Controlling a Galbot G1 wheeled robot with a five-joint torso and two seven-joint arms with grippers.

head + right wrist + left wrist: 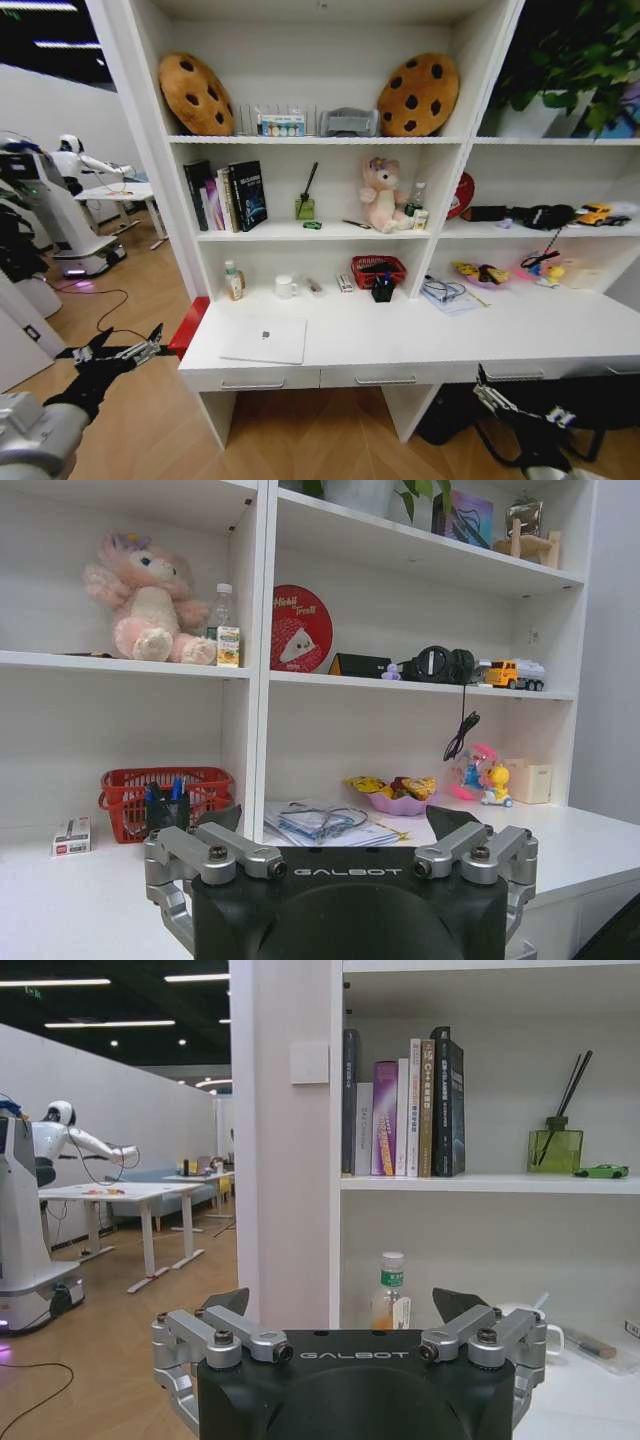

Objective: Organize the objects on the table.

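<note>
Currently my left gripper (pixel 120 352), fingers spread, hangs off left end of long white desk (pixel 500 335); thin silver laptop (pixel 264 340), closed, lies flat just right of it. Right gripper (pixel 495 398), spread too, sits in front of desk, farther off. I judge left arm nearer.

Pens (pixel 165 798) half-hidden in container (pixel 166 816)

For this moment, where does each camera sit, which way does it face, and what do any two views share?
Head view: high on the robot, looking down at the table with the closed laptop; left gripper and right gripper open, off the desk.
Left wrist view: behind the left gripper, facing books and green toy car.
Right wrist view: behind the right gripper, facing red basket.
Shared: head and right wrist views both show the basket.
</note>
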